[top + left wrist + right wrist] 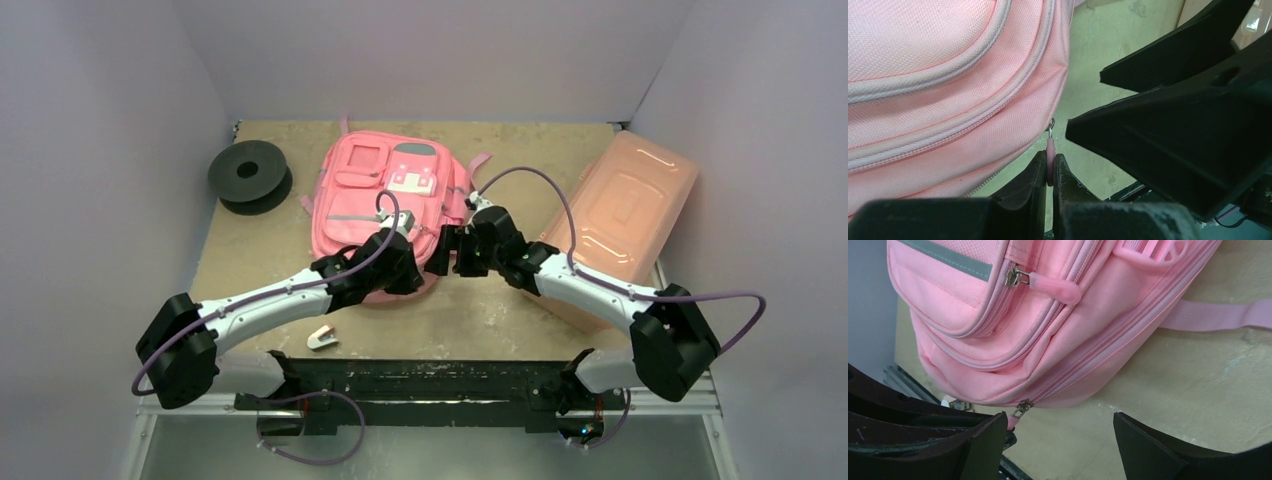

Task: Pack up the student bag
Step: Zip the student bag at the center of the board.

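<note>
Black spool lies flat on table, far left. Salmon lidded box at right edge, angled. Small white item, possibly a stapler, near front edge, apart from both.

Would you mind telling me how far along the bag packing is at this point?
It is early. Done: the left arm's jaws are shut on the zipper pull at the student bag's lower edge. In hand: opening it. The zip looks closed, and the right arm's jaws stand open beside it. Left: loading, perhaps the small white item, then zipping up.
</note>
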Robot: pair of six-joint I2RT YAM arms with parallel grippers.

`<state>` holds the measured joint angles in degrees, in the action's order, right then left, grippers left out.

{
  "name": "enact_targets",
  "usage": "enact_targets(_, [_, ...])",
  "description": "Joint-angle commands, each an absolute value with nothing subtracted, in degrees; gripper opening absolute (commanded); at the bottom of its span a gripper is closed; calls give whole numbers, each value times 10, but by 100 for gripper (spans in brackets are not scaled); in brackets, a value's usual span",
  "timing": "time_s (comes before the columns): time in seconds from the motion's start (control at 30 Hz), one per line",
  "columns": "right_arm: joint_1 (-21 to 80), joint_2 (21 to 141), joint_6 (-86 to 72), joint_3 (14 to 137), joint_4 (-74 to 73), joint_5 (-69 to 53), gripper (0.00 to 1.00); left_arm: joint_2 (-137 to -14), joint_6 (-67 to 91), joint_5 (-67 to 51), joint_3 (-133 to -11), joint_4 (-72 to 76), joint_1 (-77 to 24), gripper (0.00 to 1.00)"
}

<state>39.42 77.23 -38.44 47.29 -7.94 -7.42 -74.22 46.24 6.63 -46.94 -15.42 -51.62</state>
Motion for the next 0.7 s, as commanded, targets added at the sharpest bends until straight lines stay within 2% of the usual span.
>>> enact_targets(0.0, [400, 775, -451, 463, 16, -103, 82, -713, 462, 13, -484, -93, -519, 0])
enact_targets(0.27, [402, 760, -471, 461, 37, -73, 82, -726, 472, -10, -480, -86, -519, 0])
enact_targets(0.33, [402, 778, -472, 471, 32, -78, 77, -727, 474, -10, -481, -83, -519, 0])
enact_targets(0.53, [402, 829, -500, 476, 78, -78, 46, -742, 479, -14, -493, -80, -520, 0])
enact_targets(0.6, [401, 843, -490, 492, 56, -50, 27, -744, 480, -5, -494, -93, -520, 0])
enact_targets(0.67, [390, 855, -469, 514, 14, 0, 0, -737, 490, 25, -492, -126, -520, 0])
